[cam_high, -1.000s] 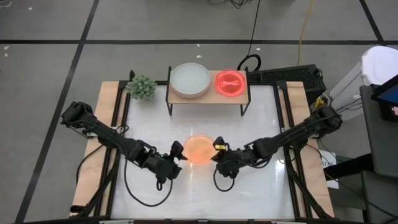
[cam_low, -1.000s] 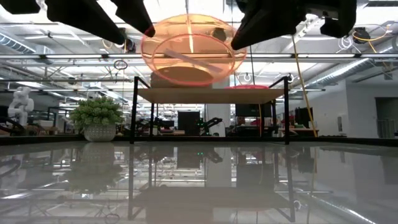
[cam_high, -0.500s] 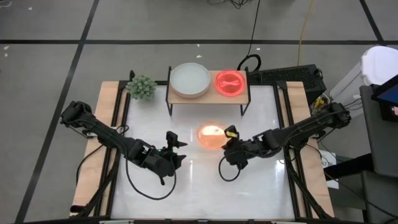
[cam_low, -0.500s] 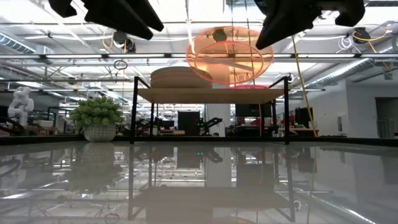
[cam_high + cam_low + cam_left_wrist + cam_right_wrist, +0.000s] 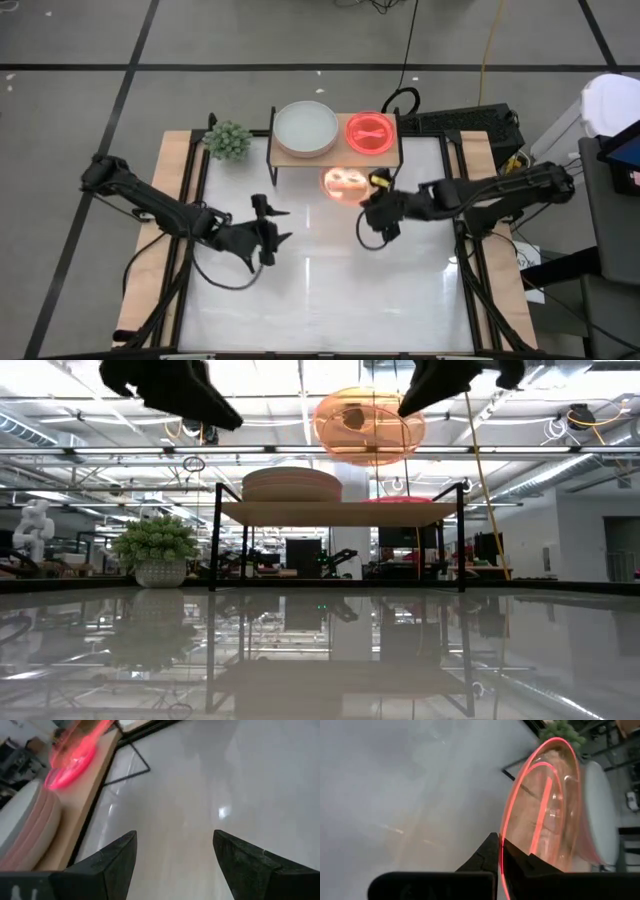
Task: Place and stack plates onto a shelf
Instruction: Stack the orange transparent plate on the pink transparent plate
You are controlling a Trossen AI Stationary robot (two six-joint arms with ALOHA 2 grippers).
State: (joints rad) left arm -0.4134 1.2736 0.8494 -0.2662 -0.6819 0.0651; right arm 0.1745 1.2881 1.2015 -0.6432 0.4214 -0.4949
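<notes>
The left gripper hangs over the white table left of centre, its fingers spread wide with nothing between them. Farther back, the right gripper pinches the rim of a translucent orange plate, held in the air just in front of the shelf. On the shelf sit a stack of larger matte plates at left and a magenta pink plate at right. A small potted plant stands beside the shelf.

Right gripper clamped, raised; left gripper (fingers spread) aloft.
</notes>
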